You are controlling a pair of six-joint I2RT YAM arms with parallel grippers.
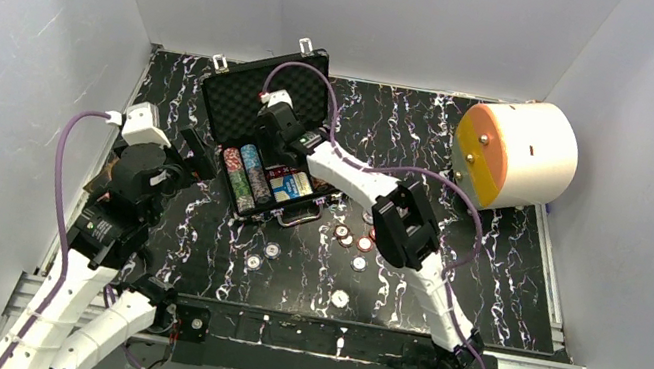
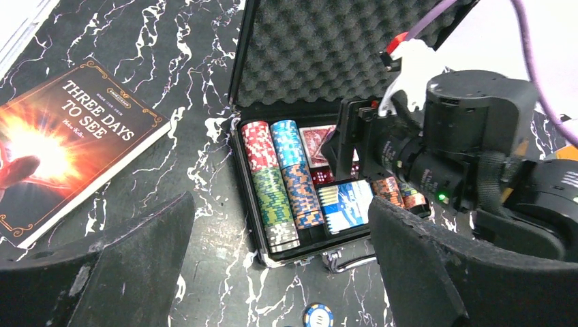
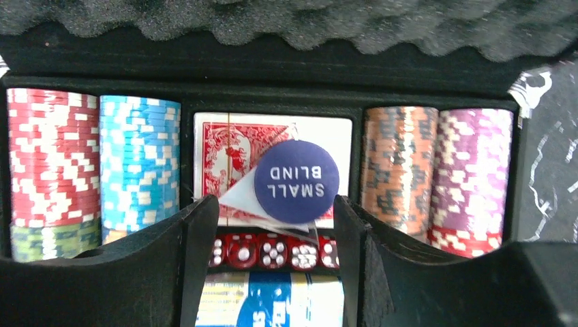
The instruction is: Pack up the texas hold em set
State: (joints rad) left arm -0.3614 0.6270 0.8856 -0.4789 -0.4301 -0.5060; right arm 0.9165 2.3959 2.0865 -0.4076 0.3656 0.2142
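Packing the case (image 1: 240, 91): right end effector (image 3: 275, 207) spread, empty, over the button (image 3: 297, 181) resting on the card deck (image 3: 225, 146).
Left end effector (image 2: 279, 203) open, empty.

The black case (image 1: 242, 98) lies open, its rows packed with chip stacks (image 3: 48, 157). A blue SMALL BLIND button (image 3: 296, 182) lies over the red deck (image 3: 228, 150).

The black marble-patterned table top with white veins (image 1: 490, 274) carries an open black poker case with a foam-lined lid (image 1: 251, 100) towards its far left. Just left of the case a paperback book titled THREE DAYS TO SEE (image 2: 68, 143) lies flat, cover up. Loose round poker chips (image 1: 339, 298) lie scattered in front of the case, apart from it. A white cylinder with an orange end face (image 1: 516, 155) lies on its side at the far right.
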